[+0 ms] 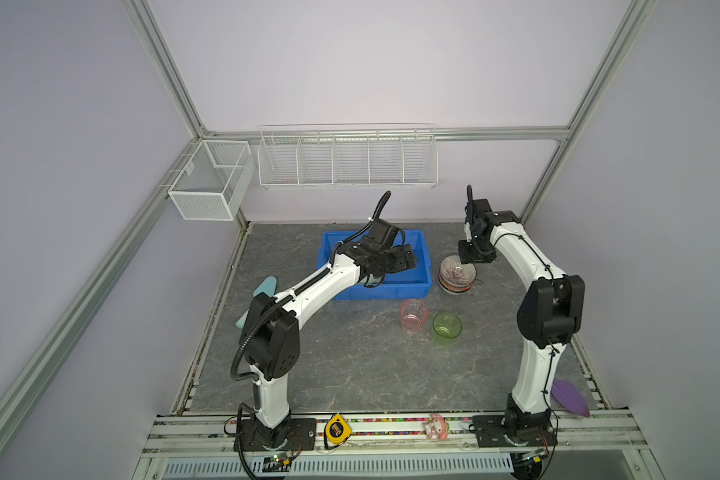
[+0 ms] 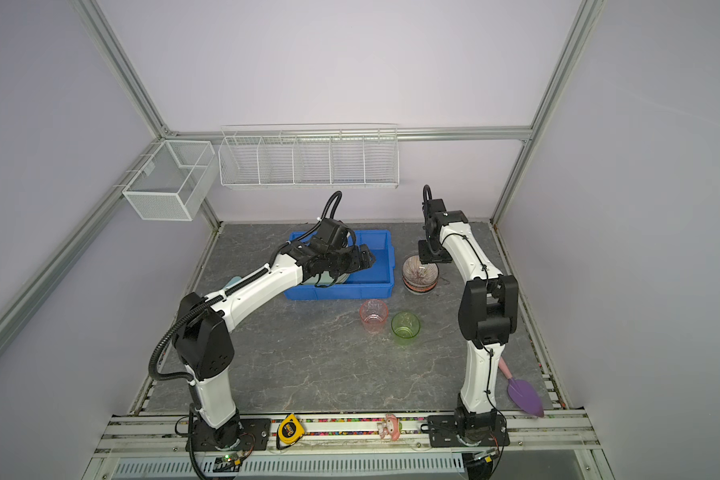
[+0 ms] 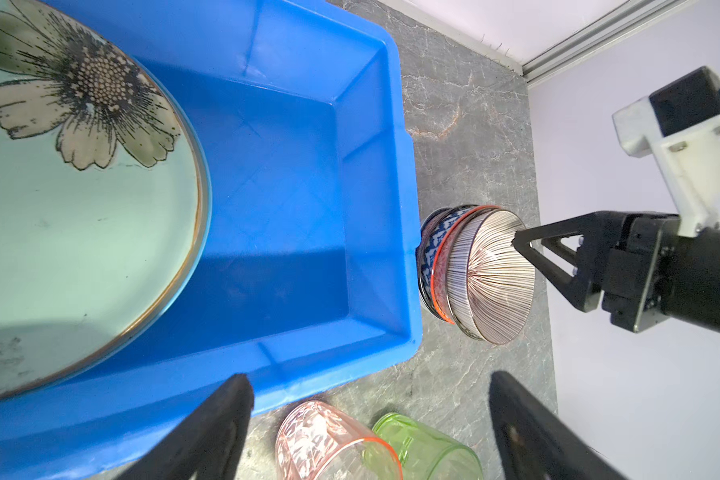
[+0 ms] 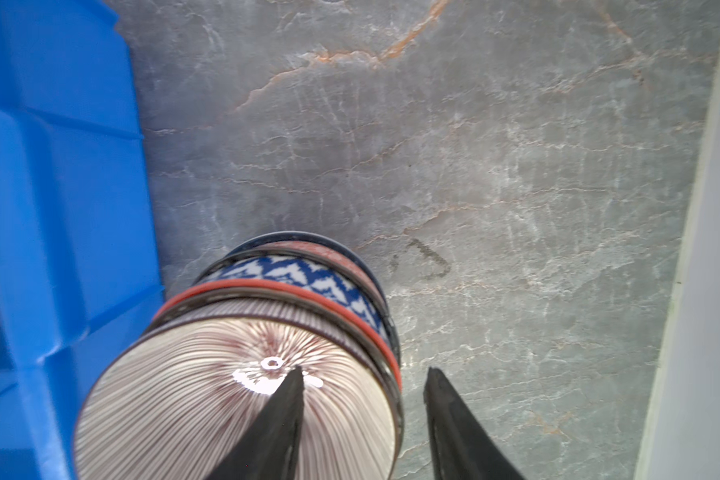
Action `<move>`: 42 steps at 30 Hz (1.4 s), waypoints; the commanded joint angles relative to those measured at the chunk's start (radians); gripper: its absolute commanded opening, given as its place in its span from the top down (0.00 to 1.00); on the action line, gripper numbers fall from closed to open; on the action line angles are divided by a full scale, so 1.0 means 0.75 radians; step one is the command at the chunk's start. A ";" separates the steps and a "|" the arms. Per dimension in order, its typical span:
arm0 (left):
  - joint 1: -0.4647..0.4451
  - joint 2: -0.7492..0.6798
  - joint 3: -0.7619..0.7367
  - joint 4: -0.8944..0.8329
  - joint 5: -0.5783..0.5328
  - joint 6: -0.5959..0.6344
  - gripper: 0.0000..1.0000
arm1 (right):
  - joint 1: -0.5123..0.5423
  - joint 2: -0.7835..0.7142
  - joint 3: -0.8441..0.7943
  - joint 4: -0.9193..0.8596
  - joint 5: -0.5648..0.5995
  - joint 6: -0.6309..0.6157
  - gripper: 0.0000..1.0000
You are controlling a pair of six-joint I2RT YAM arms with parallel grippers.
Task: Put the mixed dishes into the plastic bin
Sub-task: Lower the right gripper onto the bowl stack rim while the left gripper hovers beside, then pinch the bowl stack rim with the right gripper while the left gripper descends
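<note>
- Fingers of R gripper: spread, straddling rim of top striped bowl. One tip inside bowl, other outside wall. Gap on both sides, no pinch yet.
- Bowl stack: nested patterned bowls, upright, mouths up, on table just beside bin's right end wall. Contact w/ bin not clear.
- Key relation: plastic bin lies to robot's left of stack. R arm is far nearer. Judged: close on rim, lift clear of bin wall, short shift left.
- Bowls round, no long axis; stack axis vertical. Bin's long axis runs left-right in both top views.
- L gripper: fingers wide apart, empty, above bin.
- Flower plate: pale green, lies in bin under L arm.
- Pink cup, green cup: upright on table in front of bin, side by side.
</note>
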 commanded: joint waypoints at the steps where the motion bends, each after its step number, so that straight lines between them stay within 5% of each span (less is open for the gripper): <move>1: 0.008 -0.048 -0.021 0.019 0.001 -0.008 0.11 | -0.003 -0.001 0.026 -0.041 -0.072 -0.004 0.52; 18: 0.011 -0.059 -0.039 0.031 0.022 -0.011 0.11 | -0.010 -0.041 -0.061 -0.028 -0.147 0.012 0.53; 25: 0.005 -0.033 -0.011 0.102 0.174 0.029 0.11 | -0.001 -0.136 -0.128 -0.020 -0.191 0.013 0.49; 42: -0.103 0.321 0.433 -0.038 0.265 0.079 0.12 | -0.039 -0.208 -0.233 0.049 -0.300 0.053 0.45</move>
